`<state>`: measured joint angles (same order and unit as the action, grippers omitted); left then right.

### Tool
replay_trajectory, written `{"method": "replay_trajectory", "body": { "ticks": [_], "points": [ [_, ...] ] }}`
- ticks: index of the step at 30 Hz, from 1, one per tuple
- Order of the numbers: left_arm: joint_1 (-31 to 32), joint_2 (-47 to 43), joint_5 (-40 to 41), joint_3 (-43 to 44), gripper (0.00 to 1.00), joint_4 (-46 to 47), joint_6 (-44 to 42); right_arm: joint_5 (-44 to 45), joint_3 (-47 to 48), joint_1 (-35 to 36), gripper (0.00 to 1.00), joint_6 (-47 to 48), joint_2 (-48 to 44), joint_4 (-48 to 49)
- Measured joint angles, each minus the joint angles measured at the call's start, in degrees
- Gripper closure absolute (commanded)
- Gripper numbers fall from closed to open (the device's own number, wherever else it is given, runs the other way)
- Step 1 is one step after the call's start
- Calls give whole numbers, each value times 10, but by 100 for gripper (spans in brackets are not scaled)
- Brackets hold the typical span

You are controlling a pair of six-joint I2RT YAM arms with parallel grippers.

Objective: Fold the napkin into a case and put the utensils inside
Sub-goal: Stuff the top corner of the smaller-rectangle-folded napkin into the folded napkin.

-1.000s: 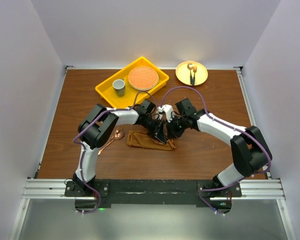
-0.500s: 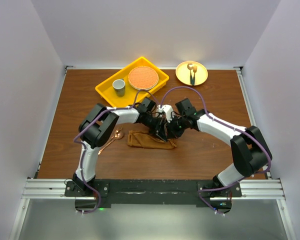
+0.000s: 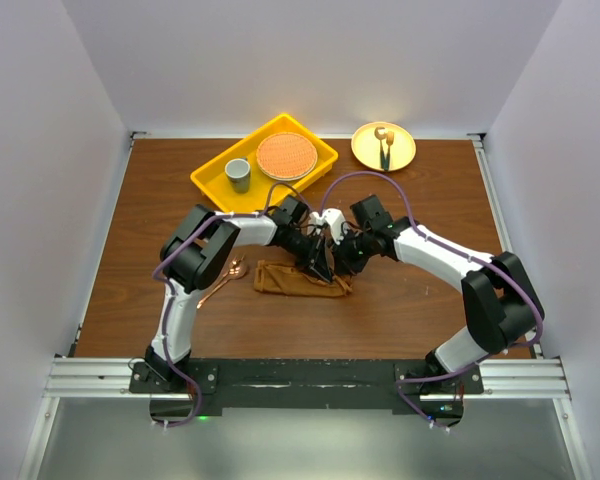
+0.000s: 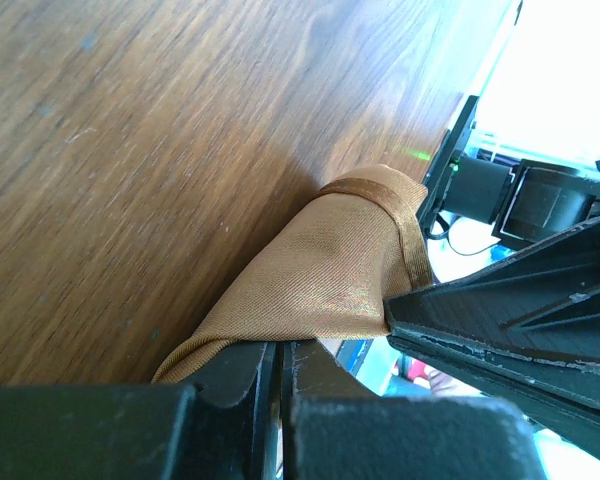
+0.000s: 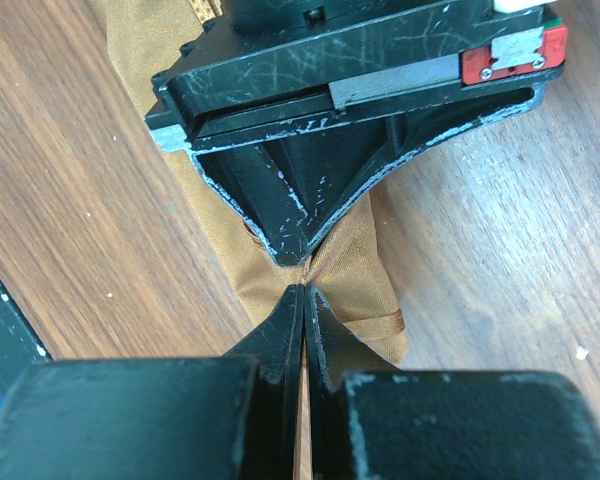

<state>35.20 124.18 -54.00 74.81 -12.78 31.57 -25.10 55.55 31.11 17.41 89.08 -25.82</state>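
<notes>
The napkin (image 3: 290, 282) lies folded into a narrow strip on the table (image 3: 410, 300), its right end lifted. My left gripper (image 4: 278, 350) is clenched on that raised end. My right gripper (image 5: 302, 300) is pressed fully closed, tips against the same fold (whether cloth is caught there, I cannot tell). The spoon (image 3: 230, 275) rests just left of the napkin.

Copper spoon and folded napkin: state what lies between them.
Nothing but a bare strip of wooden table separates the copper spoon from the napkin, shown in the top view.
</notes>
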Motion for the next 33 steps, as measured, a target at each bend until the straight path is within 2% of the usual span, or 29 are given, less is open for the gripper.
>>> {"method": "replay_trajectory", "body": {
  "ticks": [18, 22, 23, 25, 33],
  "points": [
    [-6, 5, -26, -7, 100, 77, 54, 14, 10, 1, 100, 9, 40, 2],
    [-10, 5, -25, -7, 84, 84, 55, 26, 16, 1, 100, 9, 44, 2],
    [-11, 5, -25, -7, 75, 84, 56, 31, 17, 1, 100, 9, 44, 2],
    [-13, 5, -24, -8, 68, 87, 58, 39, 17, 2, 100, 9, 47, 3],
    [-26, -33, -18, -41, 58, 129, 75, 85, 16, 4, 100, 7, 57, 12]
  ]
}}
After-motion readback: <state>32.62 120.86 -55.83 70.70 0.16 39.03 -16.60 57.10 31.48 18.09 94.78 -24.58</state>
